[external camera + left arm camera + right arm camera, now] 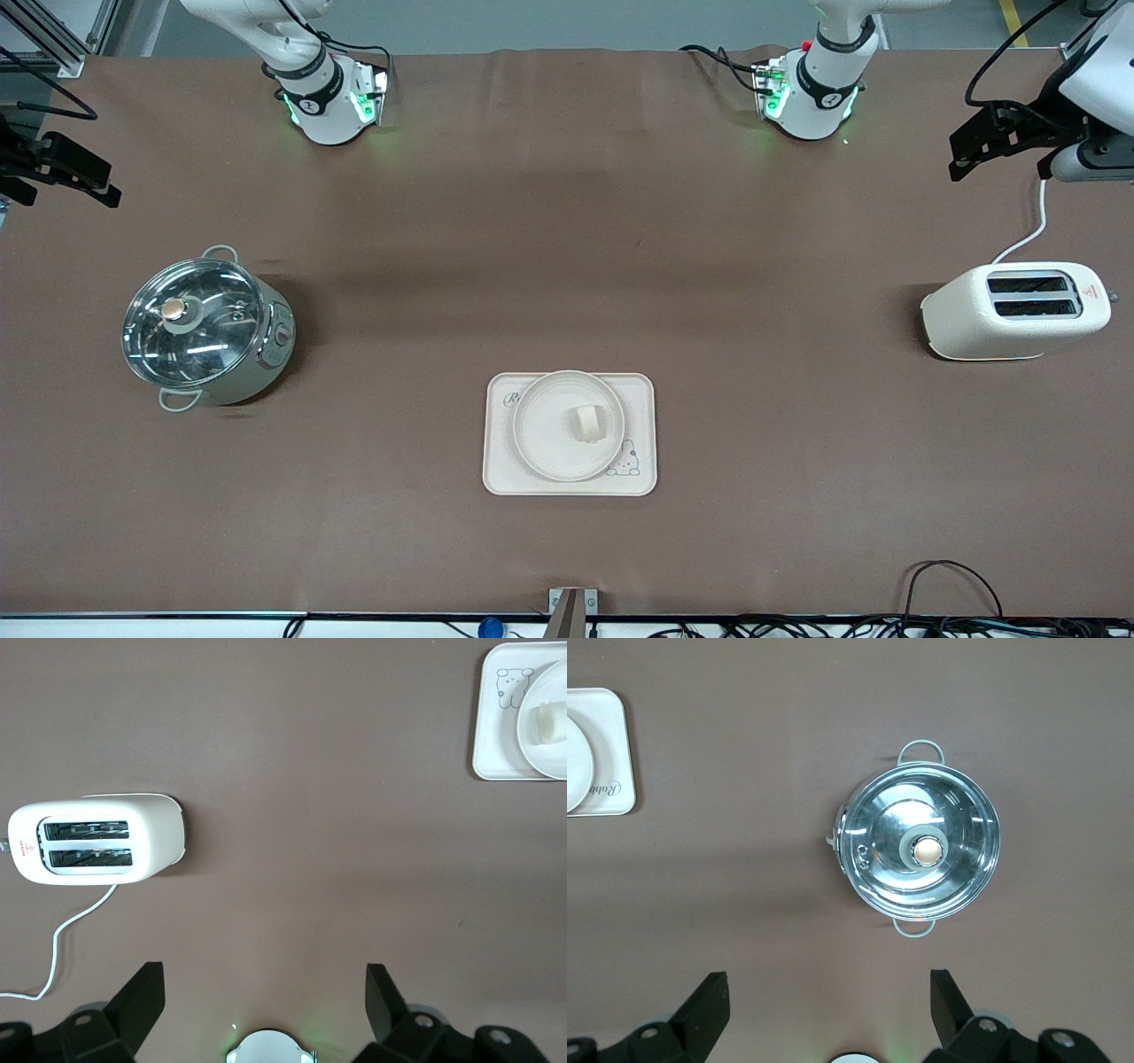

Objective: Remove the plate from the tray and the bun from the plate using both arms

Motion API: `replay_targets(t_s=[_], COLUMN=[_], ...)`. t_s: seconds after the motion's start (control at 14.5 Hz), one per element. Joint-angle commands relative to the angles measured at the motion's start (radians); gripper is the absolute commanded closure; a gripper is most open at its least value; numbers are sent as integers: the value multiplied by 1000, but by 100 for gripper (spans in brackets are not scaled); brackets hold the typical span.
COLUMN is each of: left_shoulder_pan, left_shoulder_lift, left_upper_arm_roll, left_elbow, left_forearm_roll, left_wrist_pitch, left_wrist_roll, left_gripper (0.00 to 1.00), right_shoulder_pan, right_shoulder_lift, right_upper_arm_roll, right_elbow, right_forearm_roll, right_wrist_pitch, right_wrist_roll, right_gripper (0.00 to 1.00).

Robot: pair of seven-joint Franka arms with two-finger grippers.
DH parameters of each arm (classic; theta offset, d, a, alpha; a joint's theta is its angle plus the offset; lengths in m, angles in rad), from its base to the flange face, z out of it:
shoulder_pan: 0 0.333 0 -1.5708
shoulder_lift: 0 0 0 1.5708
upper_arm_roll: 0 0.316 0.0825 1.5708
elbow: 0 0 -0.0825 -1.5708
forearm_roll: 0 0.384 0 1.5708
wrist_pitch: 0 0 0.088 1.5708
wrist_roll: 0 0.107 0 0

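Observation:
The cream tray [498, 477] lies on the brown table, nearer the front camera than the arms' bases. The round plate [542, 439] sits on it, and the small pale bun [586, 422] lies on the plate. My left gripper [974, 146] hangs high over the left arm's end of the table, open and empty; in its wrist view [264, 988] the tray [496, 744], plate [556, 757] and bun [549, 720] show at the edge. My right gripper [84, 168] hangs high over the right arm's end, open and empty [829, 992]; its view shows the tray [616, 753] and plate [576, 762].
A white toaster [1010, 310] with a white cord stands toward the left arm's end and shows in the left wrist view [97, 837]. A pot with a glass lid [204, 328] stands toward the right arm's end and shows in the right wrist view [920, 850]. Cables run along the table's front edge.

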Motion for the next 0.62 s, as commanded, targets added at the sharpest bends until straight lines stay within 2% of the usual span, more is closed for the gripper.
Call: replay_targets(t_s=[0.0,0.55], left_shoulder_pan=[-5,-17], left_shoulder_lift=[16,90], left_upper_arm_roll=[0,-5], left_elbow=[33,48], left_forearm_roll=[18,8], left_wrist_pitch=[-23,4], left_wrist_roll=[8,6], left_gripper=[0,0], right_shoulder_pan=[-2,6], right_shoulder_lift=[-36,-40], right_upper_arm_roll=[2,3], right_elbow=[-37,-37], right_forearm_roll=[9,9], right_wrist_pitch=[4,6], right_wrist_roll=[-6,-6], right_gripper=[0,0])
